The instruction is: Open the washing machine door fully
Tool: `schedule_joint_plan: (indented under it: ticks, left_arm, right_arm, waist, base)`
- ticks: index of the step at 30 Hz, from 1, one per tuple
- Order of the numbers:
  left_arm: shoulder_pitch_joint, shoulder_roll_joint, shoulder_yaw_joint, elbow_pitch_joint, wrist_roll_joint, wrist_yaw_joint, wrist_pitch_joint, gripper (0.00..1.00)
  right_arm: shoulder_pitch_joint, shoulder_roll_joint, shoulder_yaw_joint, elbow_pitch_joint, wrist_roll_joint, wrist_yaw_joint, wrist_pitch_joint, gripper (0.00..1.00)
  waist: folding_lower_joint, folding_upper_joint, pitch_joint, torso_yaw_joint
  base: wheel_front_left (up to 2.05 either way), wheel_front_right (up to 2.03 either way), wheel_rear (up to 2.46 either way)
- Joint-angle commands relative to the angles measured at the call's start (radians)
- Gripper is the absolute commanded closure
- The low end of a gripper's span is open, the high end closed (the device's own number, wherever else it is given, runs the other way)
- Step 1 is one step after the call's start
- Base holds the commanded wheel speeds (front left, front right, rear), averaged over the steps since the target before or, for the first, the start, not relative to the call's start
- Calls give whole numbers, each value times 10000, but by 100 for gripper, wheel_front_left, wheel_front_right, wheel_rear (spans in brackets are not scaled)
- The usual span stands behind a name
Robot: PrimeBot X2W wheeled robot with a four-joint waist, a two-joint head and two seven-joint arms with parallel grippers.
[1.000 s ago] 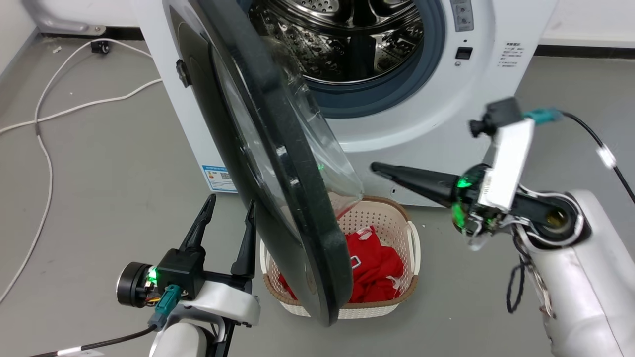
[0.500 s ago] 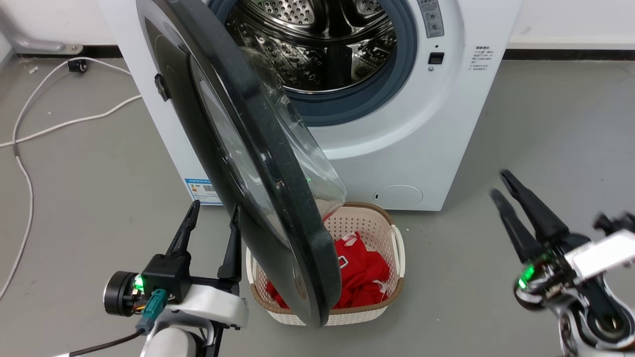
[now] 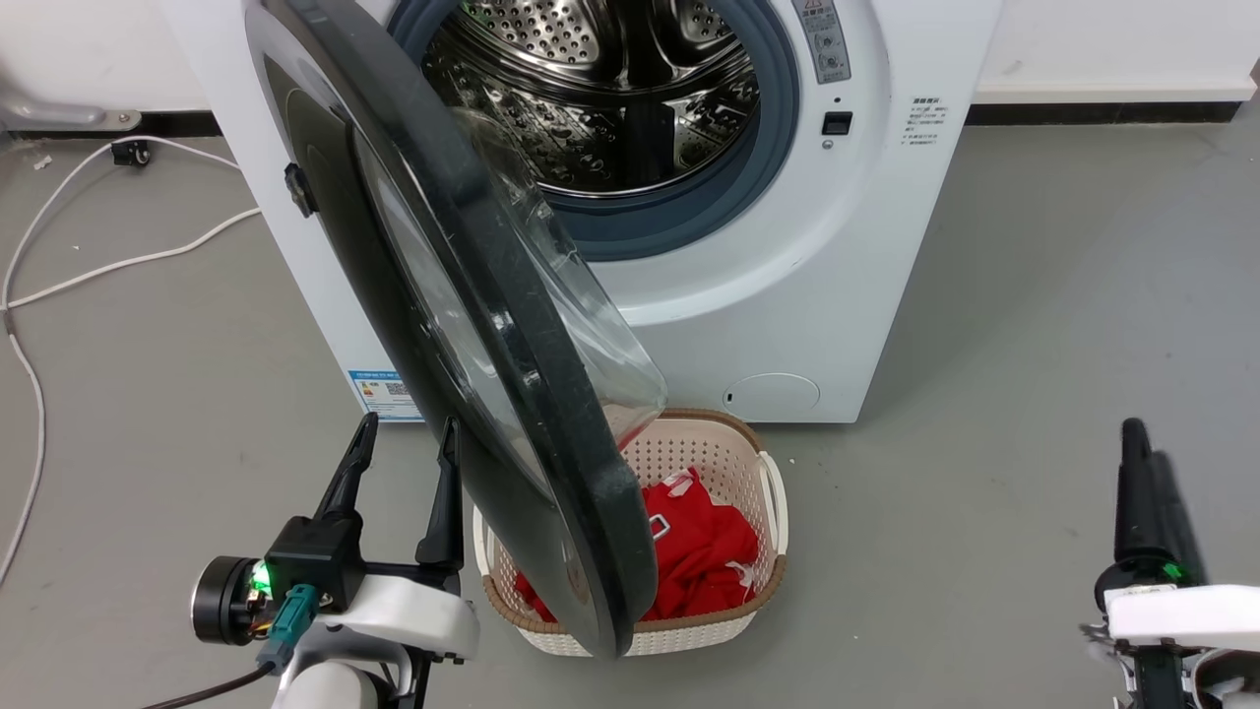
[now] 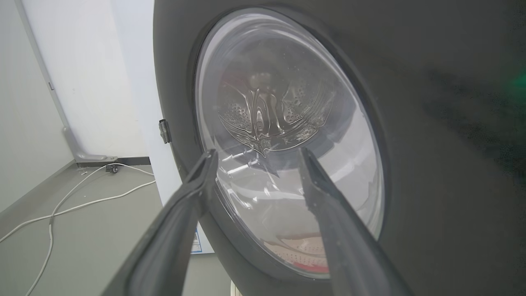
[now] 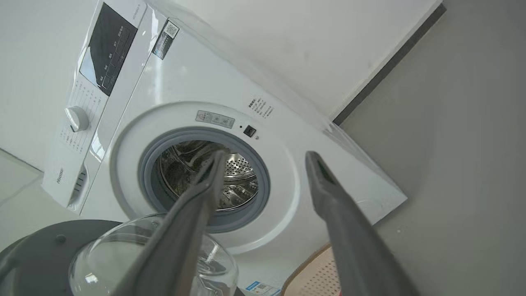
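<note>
One cream basket [image 3: 691, 635] holds red cloth [image 3: 701, 553] beside the washing machine door [image 3: 551, 394].

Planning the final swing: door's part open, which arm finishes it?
Left, probably: left gripper, open, sits beside the door, near its rim; right gripper is far off to the side.

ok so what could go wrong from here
The washing machine door stands part open, and the left gripper, open, sits just beyond its outer face: swinging wider may strike it. The door's lower rim hangs over the laundry basket and might catch it. The right gripper is well clear, so nothing holds the door.
</note>
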Motion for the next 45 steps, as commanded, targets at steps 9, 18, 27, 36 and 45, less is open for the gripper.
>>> schedule_joint_plan:
  ticks: [9, 18, 27, 36, 45]
  left_arm:
    - [-52, 4, 91, 74, 60, -24, -25, 0]
    - [-33, 3, 140, 88, 124, -35, -25, 0]
    - [-63, 15, 178, 64, 205, -66, -25, 0]
    - [-76, 13, 238, -57, 159, -36, -25, 91]
    - [-187, 11, 296, -209, 123, -39, -25, 100]
  right_arm:
    - [434, 50, -329, -1843, -8251, -1, -1071, 0]
    - [1425, 182, 388, -1710, -9598, -3, -1054, 0]
    - [1128, 185, 373, -1310, -9435, -3, -1095, 0]
    - [981, 186, 418, -1221, -9430, -3, -1109, 0]
    - [908, 186, 449, -1135, -9364, -3, -1101, 0]
  waist:
    - [1, 0, -43, -12]
    - [1, 0, -79, 27]
    - [1, 0, 7, -3]
    - [1, 0, 68, -20]
    - [1, 0, 207, -55]
  base:
    - [0, 0, 0]
    - [0, 0, 0]
    - [0, 0, 0]
    - [0, 0, 0]
    - [0, 0, 0]
